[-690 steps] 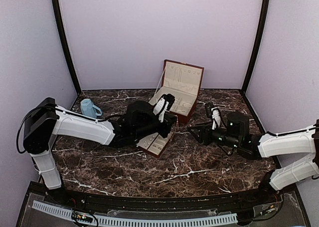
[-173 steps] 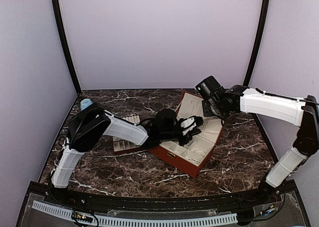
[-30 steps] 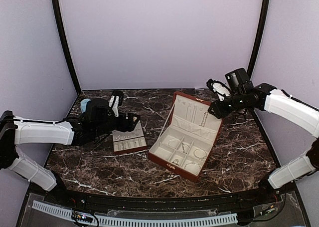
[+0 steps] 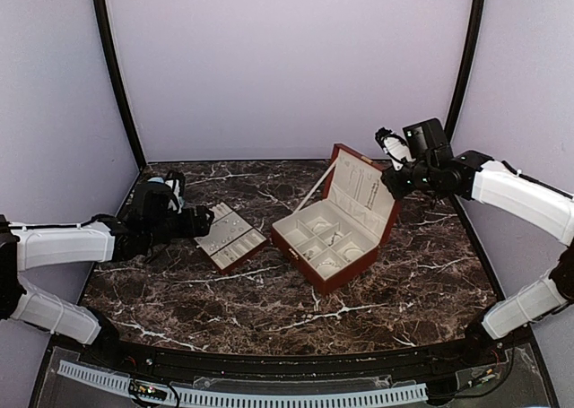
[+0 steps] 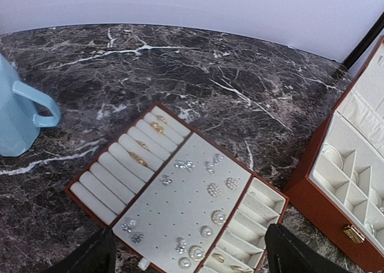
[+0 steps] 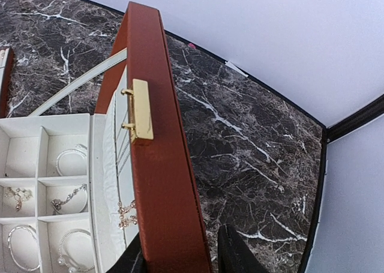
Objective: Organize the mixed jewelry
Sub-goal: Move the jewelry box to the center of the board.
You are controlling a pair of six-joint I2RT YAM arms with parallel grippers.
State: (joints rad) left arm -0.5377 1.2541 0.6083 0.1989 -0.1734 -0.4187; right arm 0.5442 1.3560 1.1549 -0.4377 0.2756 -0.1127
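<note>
Since the frame a second back, the red-brown jewelry box (image 4: 314, 272) has turned a little and slid back toward the far wall. Its lid (image 6: 162, 183) still leans back, and my left arm has drawn away from the cream-lined tray (image 5: 171, 216).

My right tool (image 6: 180, 258) is clamped on the lid's top rim, one finger on each face, a little along from the gold clasp (image 6: 141, 111). I judge that I hold it there to keep the box open and steady, so that its cells can be reached. My left tool (image 5: 189, 260) hangs over the near end of the tray with its fingers wide apart and nothing between them, well placed, I think, to come down on a piece. The blue cup (image 5: 17, 114) stands near the tray's far left side, out of the way.

The mixed jewelry (image 5: 214, 189) lies in two places. Pearl and sparkling studs sit on the tray's pad, with gold rings (image 5: 157, 127) tucked in its rolls. Bracelets (image 6: 67, 159) and chains lie in the box's cells, and a fine chain hangs inside the lid.

The overhead view gives me the layout, tray to the left and box to the right, the two apart, but there the pieces are mere specks. Only the left wrist view resolves the studs and rings. Only the right wrist view shows my grip on the lid and the bracelets.
</note>
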